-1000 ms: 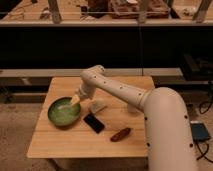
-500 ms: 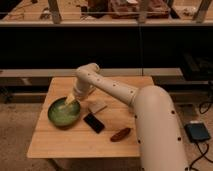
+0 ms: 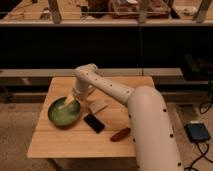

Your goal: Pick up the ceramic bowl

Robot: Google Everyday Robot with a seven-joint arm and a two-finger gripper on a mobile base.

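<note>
The ceramic bowl (image 3: 63, 112) is wide, shallow and glossy green with a darker rim. It sits on the left part of the wooden table (image 3: 75, 142). My gripper (image 3: 70, 101) reaches down from the white arm over the bowl's far right rim, at or just inside it. I cannot tell whether it touches the rim.
A pale flat item (image 3: 97, 106) lies just right of the bowl. A black rectangular object (image 3: 94, 122) lies in front of it. A reddish-brown elongated item (image 3: 120, 134) lies near the table's front right. A shelf rail runs behind the table. A dark device (image 3: 199, 132) lies on the floor at right.
My arm has swung left and the gripper has moved slightly sideways at the bowl's right rim. The bowl has not moved.
</note>
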